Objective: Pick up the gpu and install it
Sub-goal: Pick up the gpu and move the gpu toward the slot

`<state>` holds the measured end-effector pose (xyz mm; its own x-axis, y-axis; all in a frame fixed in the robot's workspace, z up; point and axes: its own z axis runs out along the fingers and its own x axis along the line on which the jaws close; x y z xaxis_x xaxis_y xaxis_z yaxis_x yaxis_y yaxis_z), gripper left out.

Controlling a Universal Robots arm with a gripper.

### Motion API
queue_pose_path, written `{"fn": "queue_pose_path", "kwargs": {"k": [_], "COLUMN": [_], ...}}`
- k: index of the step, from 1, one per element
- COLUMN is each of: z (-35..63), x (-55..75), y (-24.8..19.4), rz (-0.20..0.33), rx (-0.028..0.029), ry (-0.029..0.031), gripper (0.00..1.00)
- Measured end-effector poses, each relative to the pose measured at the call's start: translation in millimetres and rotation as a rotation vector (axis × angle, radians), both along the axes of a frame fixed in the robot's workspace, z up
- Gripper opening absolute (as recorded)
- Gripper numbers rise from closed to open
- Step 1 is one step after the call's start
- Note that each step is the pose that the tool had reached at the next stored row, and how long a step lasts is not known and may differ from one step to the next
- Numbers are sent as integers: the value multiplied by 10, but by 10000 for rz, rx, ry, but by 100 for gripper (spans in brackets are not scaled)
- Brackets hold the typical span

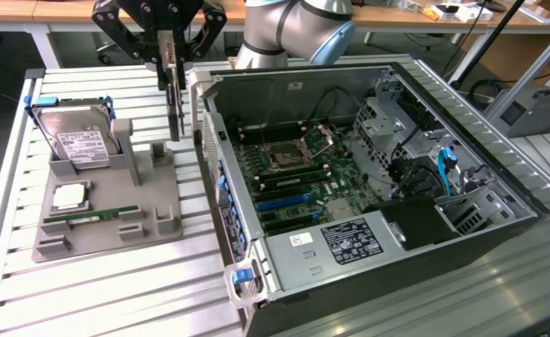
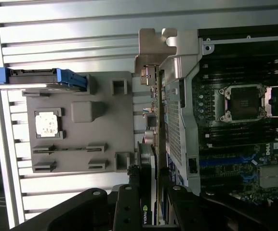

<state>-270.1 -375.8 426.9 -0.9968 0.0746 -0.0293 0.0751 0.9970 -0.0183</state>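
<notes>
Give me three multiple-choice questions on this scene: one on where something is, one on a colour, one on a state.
1. Where is the gpu?
A) clamped in the gripper
B) plugged into a slot
C) lying on the floor

2. What colour are the side rails on the hard drive?
A) red
B) blue
C) yellow

3. How is the computer case?
A) shut, panel on
B) open, motherboard exposed
C) tipped upside down

Answers:
1 A: the gpu hangs edge-down between the gripper's fingers.
2 B: blue rails flank the hard drive.
3 B: the motherboard shows inside the case.
</notes>
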Motion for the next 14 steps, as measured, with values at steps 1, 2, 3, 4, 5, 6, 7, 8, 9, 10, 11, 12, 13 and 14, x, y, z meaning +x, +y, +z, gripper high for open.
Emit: {"fn": "queue_pose_path", "kwargs": {"k": [1, 2, 3, 4, 5, 6, 7, 8, 9, 10, 11, 12, 13, 14], "z": [0, 0, 0, 0, 0, 0, 0, 0, 0, 0, 0, 0, 0, 0], "x": [15, 29, 42, 50, 57, 65, 75, 84, 93, 102, 109, 115, 121, 127], "y": [0, 0, 0, 0, 0, 0, 0, 0, 0, 0, 0, 0, 0, 0], "rz": [0, 0, 1, 0, 0, 0, 0, 0, 1, 0, 0, 0, 1, 1], "rx": [-3, -7, -9, -11, -12, -14, -16, -17, -18, -19, -21, -23, -25, -26], "ry": [1, 1, 0, 0, 1, 1, 0, 0, 0, 0, 1, 0, 0, 0], "gripper": [27, 27, 27, 27, 27, 27, 27, 27, 27, 27, 27, 27, 27, 27]}}
